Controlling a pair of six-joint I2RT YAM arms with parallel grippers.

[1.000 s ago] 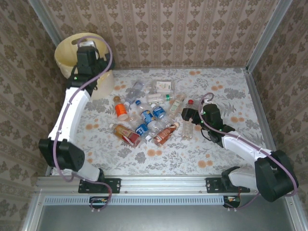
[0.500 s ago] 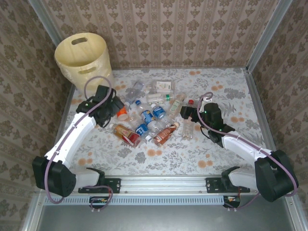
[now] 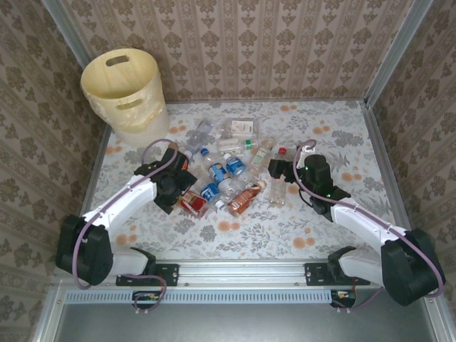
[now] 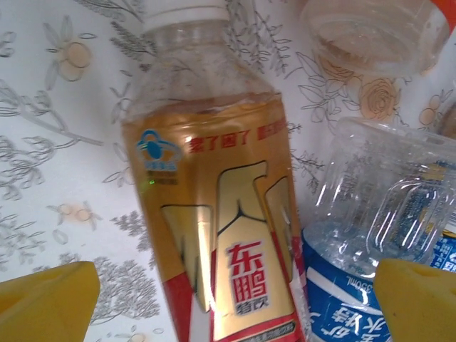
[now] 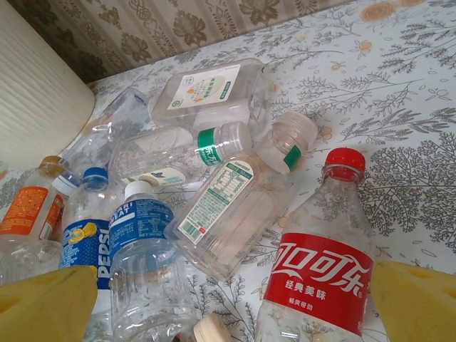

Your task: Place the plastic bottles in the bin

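Spread wide, the left claw (image 4: 231,306) is straddling the gold-labelled bottle (image 4: 214,214) beneath it for a pinch, while the right claw (image 5: 231,306), equally spread, is facing the Coca-Cola bottle (image 5: 320,278).

A: Walls?
B: Back wall (image 3: 285,43) and both side walls: beige-brown damask wallpaper in vertical stripes. Metal corner posts (image 3: 399,50), two, at the back.
A: Surface?
B: Table cover (image 3: 342,221): white, printed with grey leaves and orange flowers. Aluminium rail (image 3: 242,271) along the near edge.
A: Light?
B: Even, with soft shadows.
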